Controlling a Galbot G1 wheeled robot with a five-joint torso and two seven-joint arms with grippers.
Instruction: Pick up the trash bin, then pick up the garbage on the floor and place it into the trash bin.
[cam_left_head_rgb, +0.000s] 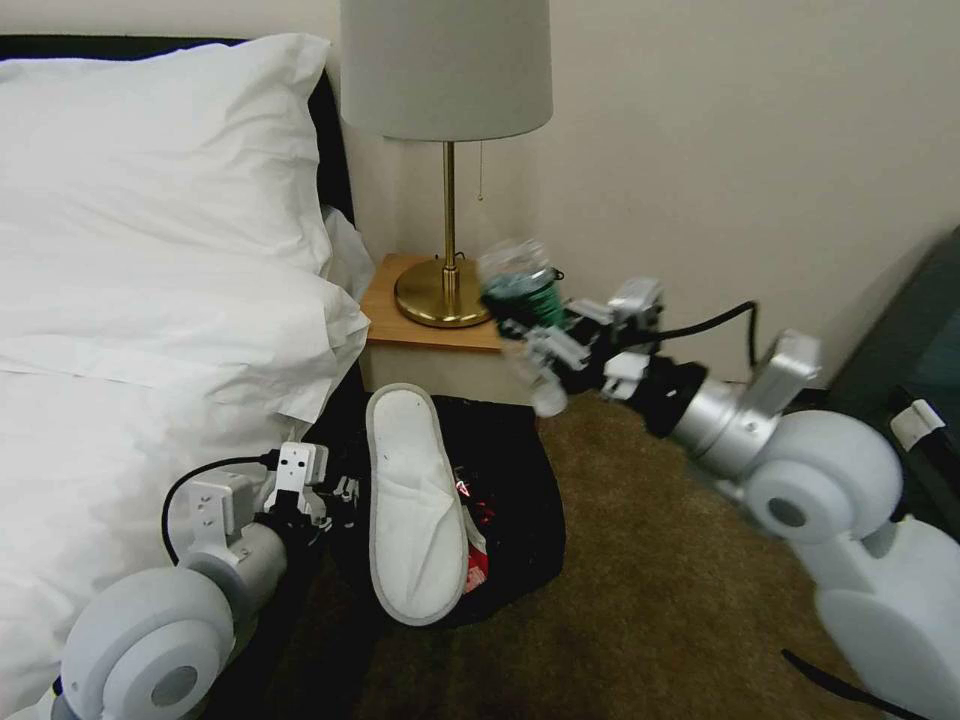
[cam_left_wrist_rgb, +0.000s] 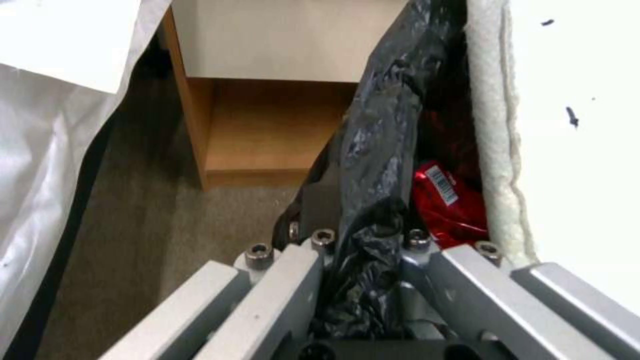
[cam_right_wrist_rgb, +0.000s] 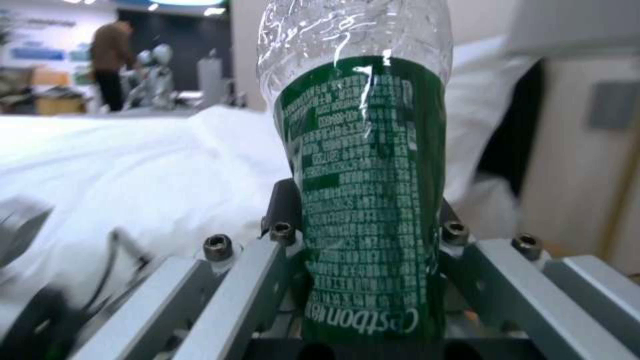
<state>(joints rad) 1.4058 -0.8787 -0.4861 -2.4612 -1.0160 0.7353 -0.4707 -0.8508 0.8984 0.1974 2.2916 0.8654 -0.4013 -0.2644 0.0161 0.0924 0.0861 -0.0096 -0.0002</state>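
Clear plastic bottle (cam_left_head_rgb: 520, 280) with green label, clamped in the right gripper (cam_left_head_rgb: 535, 335), held up at 2 o'clock from the trash bin (cam_left_head_rgb: 520, 500). Black, bag-lined, on the carpet at the nightstand (cam_left_head_rgb: 425, 340); white slipper (cam_left_head_rgb: 415, 500) and red wrapper (cam_left_wrist_rgb: 447, 205) inside. Left gripper (cam_left_wrist_rgb: 363, 240) pinched on its rim at 9 o'clock. Bin's lower half hidden.
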